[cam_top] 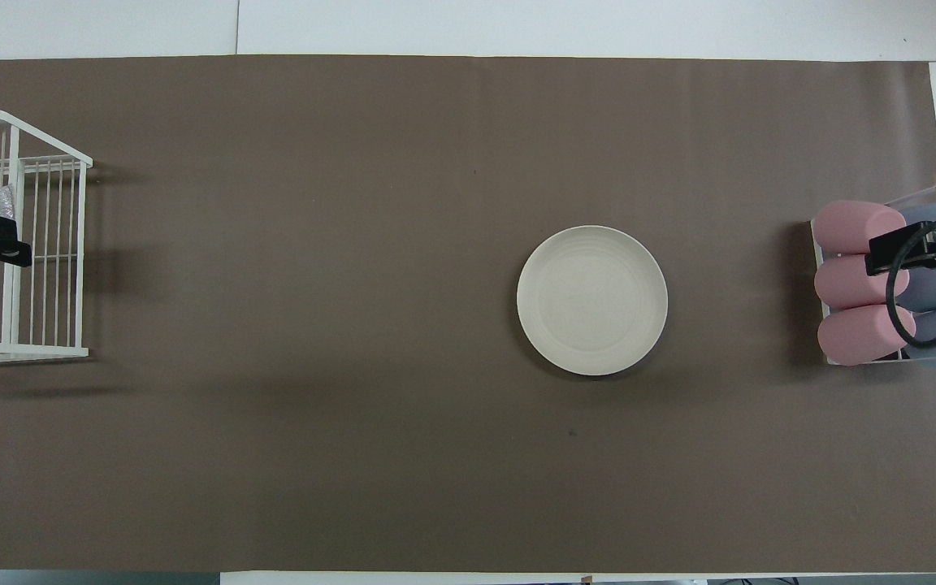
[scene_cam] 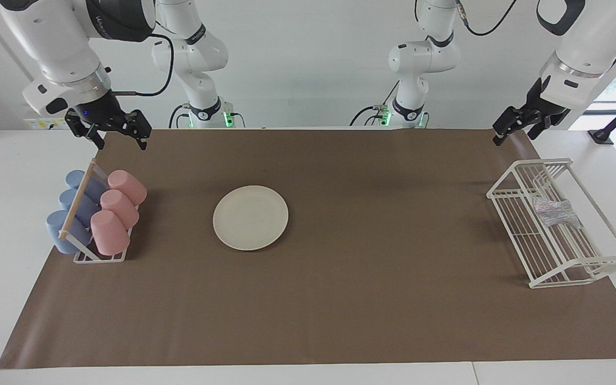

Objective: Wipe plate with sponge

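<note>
- Plate (scene_cam: pixel 250 217): round, flat, cream-white dish lying bare on the brown paper table cover (scene_cam: pixel 372 299), toward the right arm's end of the table.
- Sponge (scene_cam: pixel 555 210): small silvery mesh scrubber lying inside the white wire rack (scene_cam: pixel 580 267), at about three o'clock from the plate in the facing view, well apart.
- Left gripper (scene_cam: pixel 512 130): raised near the rack, jaws open, empty.
- Right gripper (scene_cam: pixel 117 133): hanging over the holder of pink and blue cups (scene_cam: pixel 106 214), at ten o'clock from the plate, jaws open, empty, waiting.
- Fetching comes first, I judge: lower the left gripper straight down between the rack's walls, pinch the scrubber's bulk, lift clear of the wires.
</note>
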Controlling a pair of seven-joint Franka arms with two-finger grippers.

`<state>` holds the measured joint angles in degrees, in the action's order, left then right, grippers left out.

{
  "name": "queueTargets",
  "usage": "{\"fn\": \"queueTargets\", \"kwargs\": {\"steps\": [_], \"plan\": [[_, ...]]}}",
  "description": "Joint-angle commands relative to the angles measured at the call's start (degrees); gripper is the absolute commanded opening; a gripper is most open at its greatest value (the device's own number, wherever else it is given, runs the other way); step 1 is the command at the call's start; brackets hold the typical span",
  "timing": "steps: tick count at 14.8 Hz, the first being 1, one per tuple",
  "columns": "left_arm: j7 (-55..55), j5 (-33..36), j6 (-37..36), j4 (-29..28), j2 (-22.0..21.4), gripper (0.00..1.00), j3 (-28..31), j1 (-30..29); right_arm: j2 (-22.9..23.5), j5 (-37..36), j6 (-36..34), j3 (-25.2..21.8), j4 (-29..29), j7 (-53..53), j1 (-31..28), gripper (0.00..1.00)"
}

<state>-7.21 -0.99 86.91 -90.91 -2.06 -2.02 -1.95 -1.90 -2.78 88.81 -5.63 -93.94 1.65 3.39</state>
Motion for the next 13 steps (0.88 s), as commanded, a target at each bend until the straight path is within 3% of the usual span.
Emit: {"fn": "queueTargets", "kwargs": {"steps": [1,10,13], "plan": [[-0.6,0.8,0.9,-1.1,-0.8,1.0,-0.1,-0.2,-0.6,-1.0,-0.8,0.3,0.0,0.2,-0.1,1.0],[-0.8,1.4,4.1,-2.1,-0.9,1.0,0.1,-0.1,-0.7,-0.7,-1.0,0.2,-0.2,-0.1,-0.2,1.0],[-5.1,11.6,5.5,-4.0,-0.1,1.0,-0.5,1.8,-0.7,-0.7,-1.1,0.2,-0.5,-0.4,-0.2,1.0]]}}
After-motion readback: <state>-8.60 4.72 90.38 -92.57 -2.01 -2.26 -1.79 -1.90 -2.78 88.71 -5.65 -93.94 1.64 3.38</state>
